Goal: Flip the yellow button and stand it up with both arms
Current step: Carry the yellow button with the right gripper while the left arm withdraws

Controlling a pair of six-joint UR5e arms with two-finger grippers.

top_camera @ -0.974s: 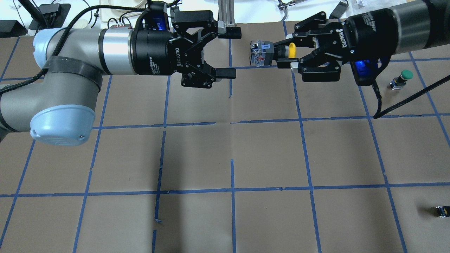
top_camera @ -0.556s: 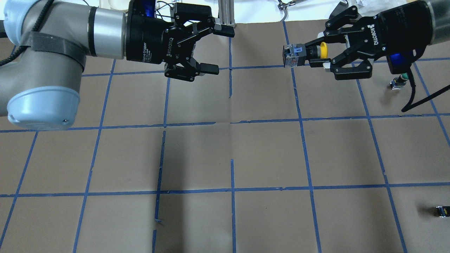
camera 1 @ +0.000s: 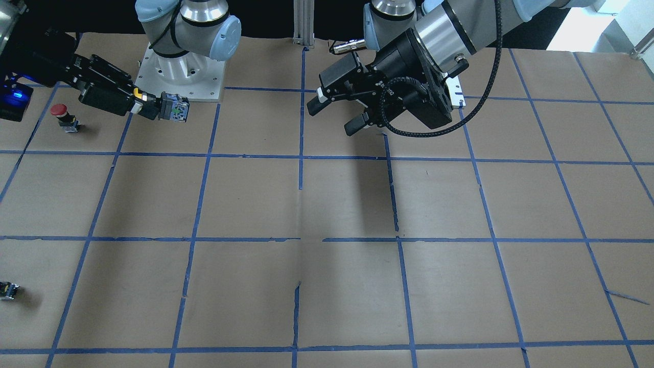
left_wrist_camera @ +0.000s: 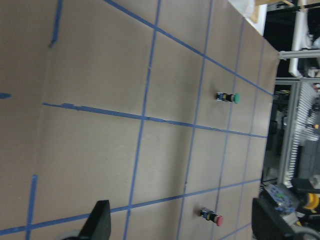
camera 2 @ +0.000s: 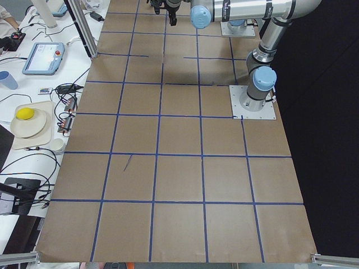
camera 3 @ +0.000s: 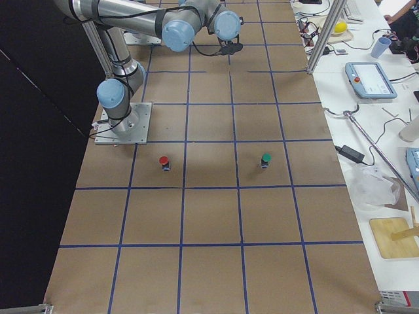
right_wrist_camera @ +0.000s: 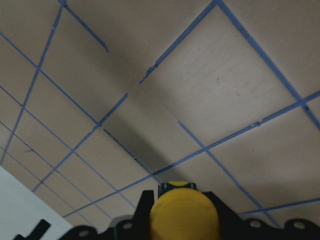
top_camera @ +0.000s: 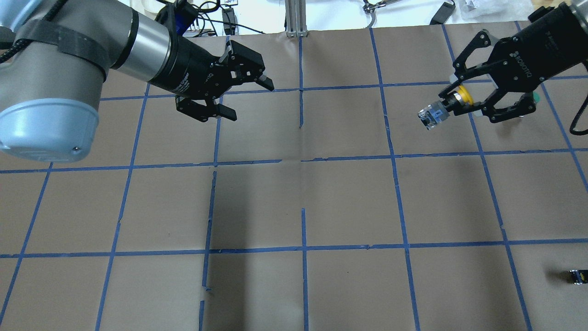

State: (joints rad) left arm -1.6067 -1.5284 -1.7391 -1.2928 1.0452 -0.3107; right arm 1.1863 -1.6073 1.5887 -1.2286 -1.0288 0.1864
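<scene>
The yellow button [top_camera: 461, 95] has a yellow cap and a grey-black blocky base [top_camera: 431, 115]. My right gripper [top_camera: 453, 105] is shut on its neck and holds it in the air over the table's far right, base pointing down and toward the middle. In the front view the button [camera 1: 172, 107] juts from the right gripper [camera 1: 148, 106] at upper left. The right wrist view shows the cap [right_wrist_camera: 184, 215] between the fingers. My left gripper [top_camera: 248, 100] is open and empty, well apart from the button, and also shows in the front view [camera 1: 332, 117].
A red-capped button [camera 1: 60, 115] stands near the right gripper. A green-capped button [camera 3: 266, 159] stands nearby, mostly hidden behind the right gripper in the overhead view. The red-capped button's base shows at the near right edge. Brown paper with blue tape lines covers the table [top_camera: 303, 202].
My right gripper has carried the yellow button away to the right and tilted its base downward. My left gripper has drawn back to the left, still open, so the gap between them has widened.
</scene>
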